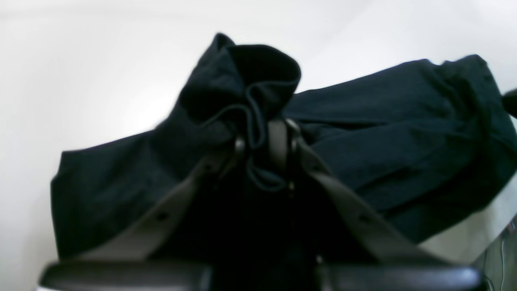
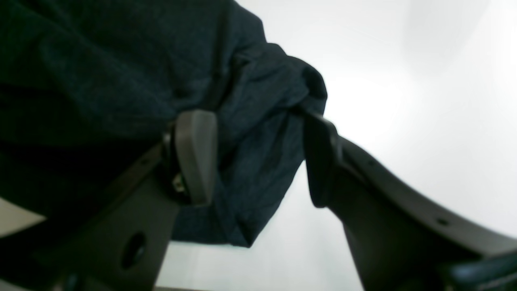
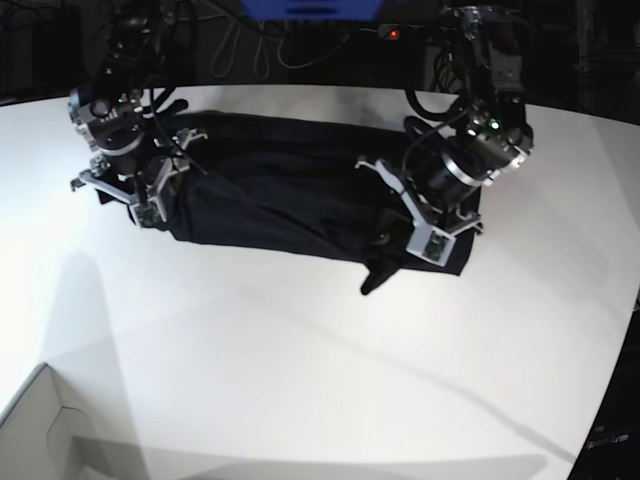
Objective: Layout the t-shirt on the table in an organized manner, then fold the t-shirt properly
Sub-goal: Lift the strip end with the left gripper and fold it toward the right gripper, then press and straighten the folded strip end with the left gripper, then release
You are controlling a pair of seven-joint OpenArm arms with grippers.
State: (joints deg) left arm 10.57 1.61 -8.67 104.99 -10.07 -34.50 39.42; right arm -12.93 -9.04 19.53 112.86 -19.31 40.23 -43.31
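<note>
A black t-shirt (image 3: 280, 195), bunched into a long dark band across the far part of the white table (image 3: 300, 380). Wrinkled and folded over on itself, not flat. 1 end under each of the 2 arms.

At the end on the right of the base view, the left gripper (image 1: 262, 145), pressed together and pinching a small fold of the shirt. A hem edge squeezed between the 2 tips, with cloth puffed up above them like a little hood. More shirt spread out behind, lying on the table.

At the other end, the right gripper (image 2: 258, 157), part open above the shirt, holding nothing. 1 grey finger (image 2: 196, 155) above the cloth on one side, the other finger free just past the cloth's edge. Bottom corner of the shirt lying on the white table below the fingers.

Near corner of the base view: a white box (image 3: 40, 430). Behind the table: dark cables and a blue thing (image 3: 310, 8).
</note>
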